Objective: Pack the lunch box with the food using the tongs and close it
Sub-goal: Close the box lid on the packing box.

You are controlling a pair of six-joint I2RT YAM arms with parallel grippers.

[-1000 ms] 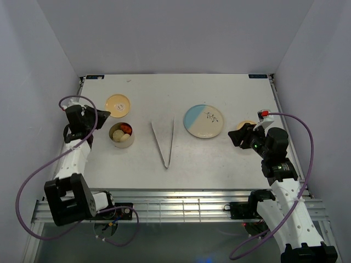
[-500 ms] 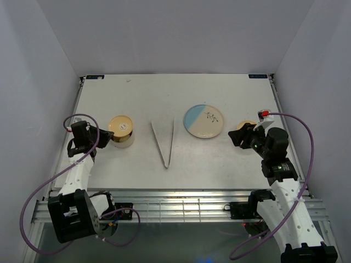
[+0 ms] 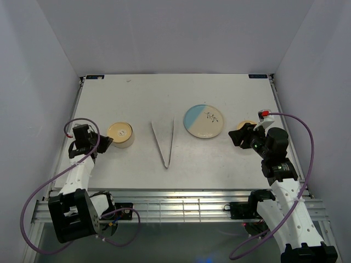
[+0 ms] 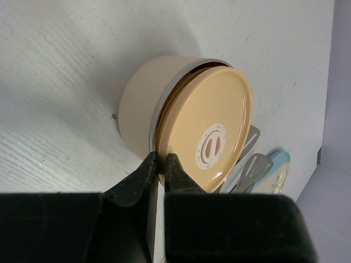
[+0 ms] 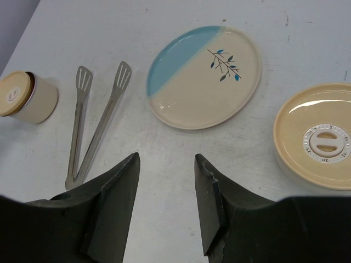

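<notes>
The round cream lunch box [image 3: 123,140] stands left of centre with its tan lid [image 3: 119,131] lying over its mouth. In the left wrist view the lid [image 4: 205,131] sits a little askew on the lunch box [image 4: 140,104], with a dark gap at the rim. My left gripper [image 4: 159,161] is shut on the lid's edge, and from above the left gripper [image 3: 106,143] sits at the box's left side. The food is hidden under the lid. The silver tongs [image 3: 163,143] lie in a V at mid-table, also the tongs [image 5: 90,126] in the right wrist view. My right gripper [image 5: 167,164] hangs open over bare table.
A blue-and-white plate [image 3: 203,120] lies right of the tongs; it is bare in the right wrist view [image 5: 203,76]. A second tan-lidded round container [image 3: 245,127] stands just beyond the right gripper [image 3: 239,137], at the right edge of its view [image 5: 321,134].
The left arm carried the lid from behind the open box, where food showed, down onto the box and still holds its edge. The right arm is unmoved.
</notes>
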